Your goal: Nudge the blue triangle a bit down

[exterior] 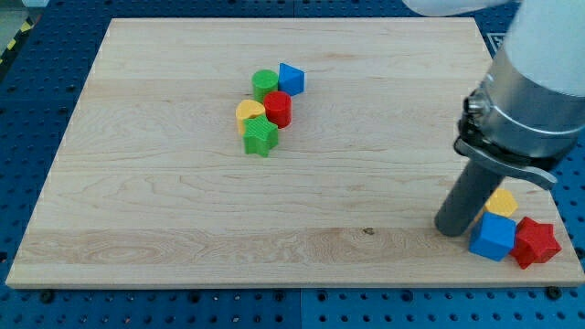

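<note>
The blue triangle [291, 79] sits at the upper middle of the wooden board [164, 183], at the top right of a tight cluster. Touching it on its left is a green cylinder [265, 84]. Below are a red cylinder [278, 109], a yellow heart-like block [249, 113] and a green star [260, 137]. My tip [451, 228] rests on the board at the lower right, far from the blue triangle. It stands just left of a blue cube [493, 237].
Near my tip, at the board's lower right corner, lie a yellow block [502, 203], partly hidden by the rod, and a red star [536, 242] touching the blue cube. The arm's grey body fills the view's upper right.
</note>
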